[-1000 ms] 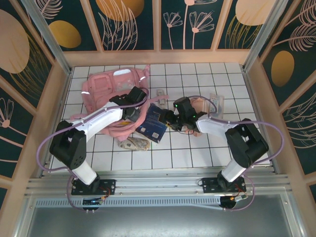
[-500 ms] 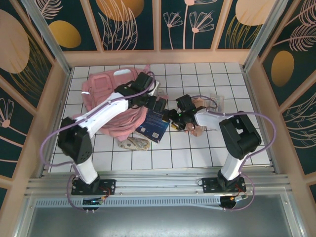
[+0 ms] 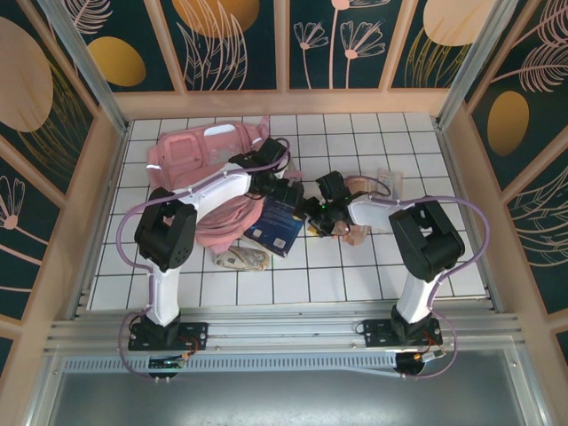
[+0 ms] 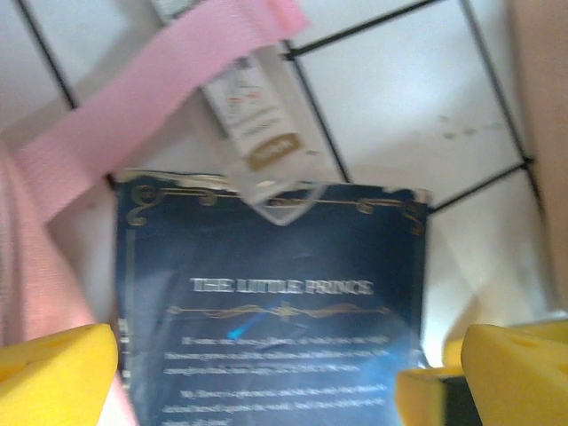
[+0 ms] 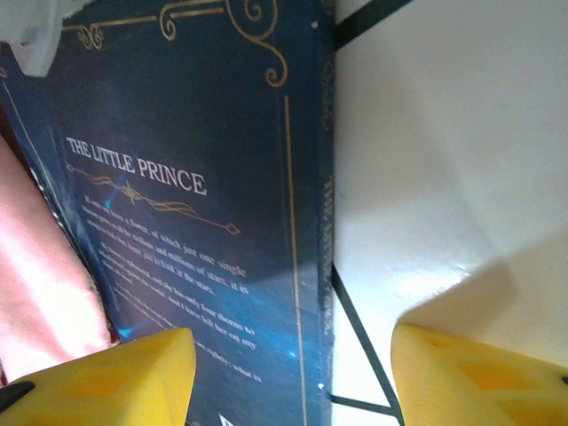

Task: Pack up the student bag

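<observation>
So we count one student bag [image 3: 191, 164], the big pink one, lying at the far left of the tiled table [image 3: 355, 275], with one of its straps [image 4: 133, 98] trailing toward the middle. There's one dark blue book [image 3: 277, 224], "The Little Prince", flat just right of the bag, with both claws over it. The left gripper [image 4: 284, 382] is spread wide, two yellow pads [image 4: 53, 373] either side of the cover and nothing in them. The right gripper [image 5: 293, 382] is parted too, its two pads [image 5: 115, 373] straddling the book's edge, not pinching it as far as we can see.
</observation>
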Motion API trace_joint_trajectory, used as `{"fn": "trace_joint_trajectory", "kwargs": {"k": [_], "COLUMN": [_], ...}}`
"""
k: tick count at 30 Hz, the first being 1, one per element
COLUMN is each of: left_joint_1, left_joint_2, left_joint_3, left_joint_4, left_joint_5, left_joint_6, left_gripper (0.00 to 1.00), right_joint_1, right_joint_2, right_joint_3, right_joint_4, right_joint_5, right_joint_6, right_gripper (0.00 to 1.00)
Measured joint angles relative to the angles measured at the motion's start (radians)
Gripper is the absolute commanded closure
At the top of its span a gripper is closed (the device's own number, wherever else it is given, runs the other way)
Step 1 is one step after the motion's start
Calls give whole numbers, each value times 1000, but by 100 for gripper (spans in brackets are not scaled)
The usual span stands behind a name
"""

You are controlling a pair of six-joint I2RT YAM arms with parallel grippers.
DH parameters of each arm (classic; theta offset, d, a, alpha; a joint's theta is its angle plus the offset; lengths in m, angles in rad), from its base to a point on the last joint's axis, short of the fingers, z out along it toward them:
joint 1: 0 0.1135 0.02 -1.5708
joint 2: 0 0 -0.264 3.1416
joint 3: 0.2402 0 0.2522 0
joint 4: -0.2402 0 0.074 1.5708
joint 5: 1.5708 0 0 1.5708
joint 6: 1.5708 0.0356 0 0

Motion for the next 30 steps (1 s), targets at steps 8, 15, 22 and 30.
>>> {"fn": "trace_joint_trajectory", "kwargs": {"k": [8, 15, 22, 30], "left_joint_1": [41, 49, 88, 112], "left_joint_2": [42, 106, 77, 63], "left_joint_3": [-5, -67, -152, -207], "left_joint_4": [6, 82, 190, 274], "left_joint_5": [-16, -40, 56, 122], "left_joint_6": [0, 37, 19, 13], "left_gripper": [10, 51, 64, 71], "right_joint_1": [0, -1, 1, 4], "right_joint_2": [-3, 18, 45, 93], "right_joint_3": [-23, -10, 24, 95], "right_joint_4": [43, 52, 45, -24], "right_joint_5": [3, -12, -16, -30], "right_joint_6": [51, 55, 77, 80], "right_gripper": [40, 40, 40, 41]}}
